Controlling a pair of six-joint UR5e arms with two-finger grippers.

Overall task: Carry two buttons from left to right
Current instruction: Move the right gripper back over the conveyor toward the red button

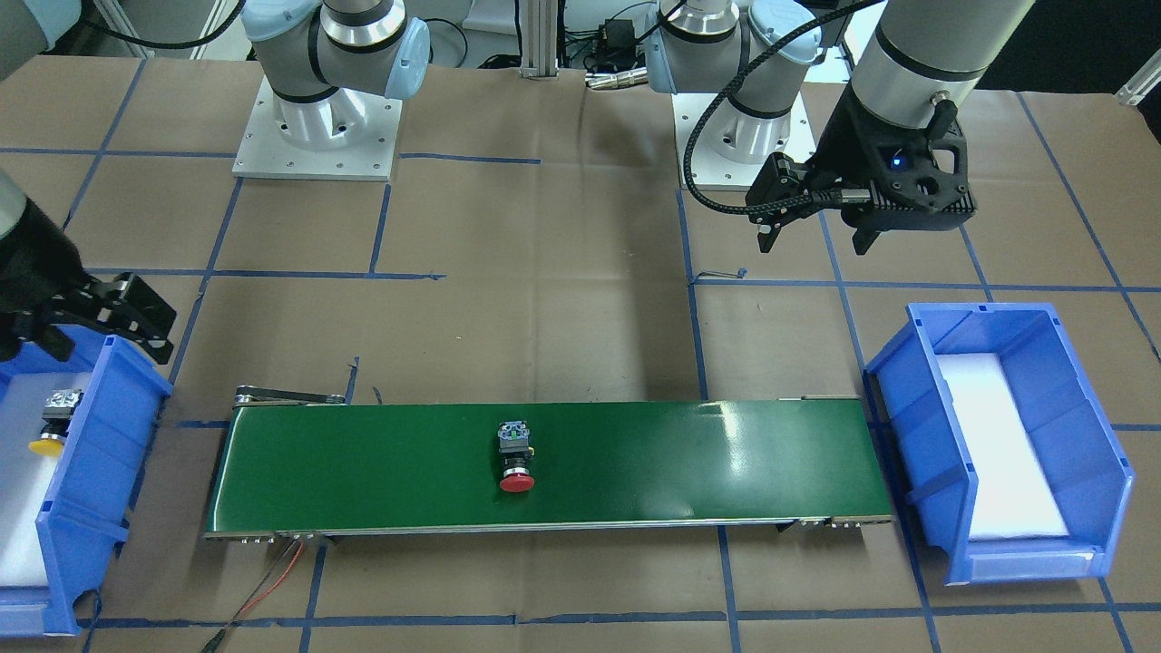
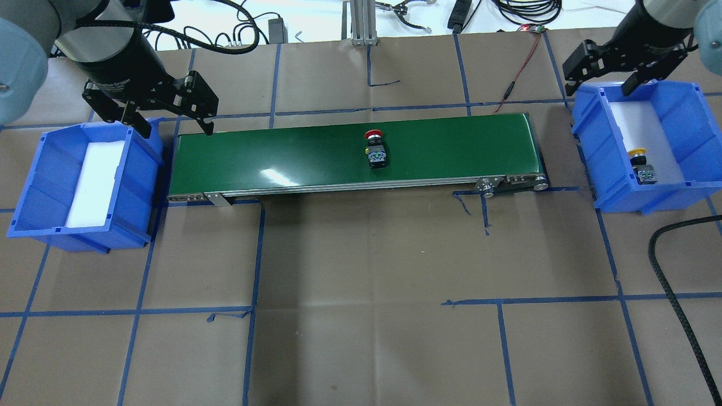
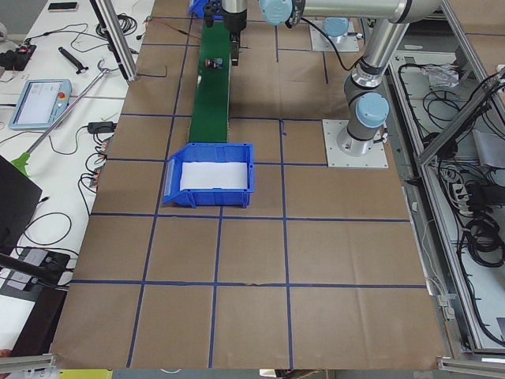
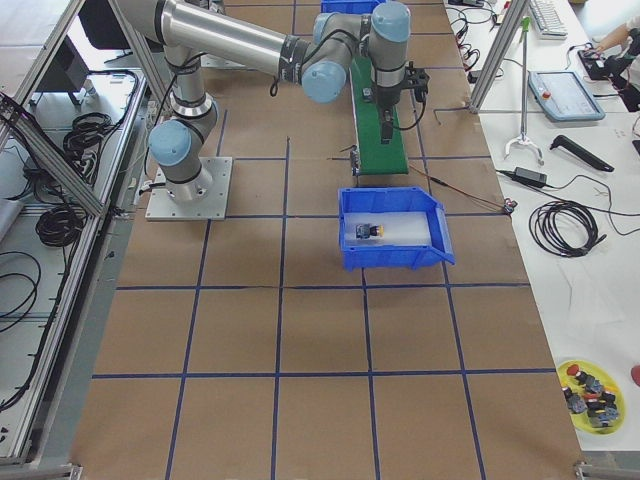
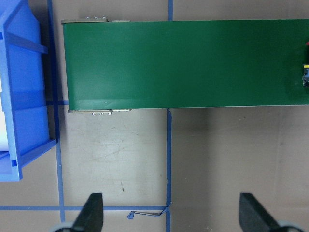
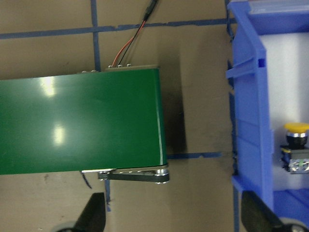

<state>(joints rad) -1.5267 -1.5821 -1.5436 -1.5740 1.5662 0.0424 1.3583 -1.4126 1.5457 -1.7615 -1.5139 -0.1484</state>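
The red-capped button (image 2: 375,149) lies on its side in the middle of the green conveyor belt (image 2: 282,152); it also shows in the front view (image 1: 515,456). The yellow-capped button (image 2: 642,165) lies on white foam in the right blue bin (image 2: 620,198), and shows in the right wrist view (image 6: 295,147). My left gripper (image 2: 149,115) is open and empty, hovering by the belt's left end. My right gripper (image 2: 612,79) is open and empty, above the right bin's far edge.
The left blue bin (image 2: 34,186) holds only a white foam pad. A red and black wire (image 2: 516,79) runs from the belt's right end to the back. A thick black cable (image 2: 671,282) hangs from my right arm.
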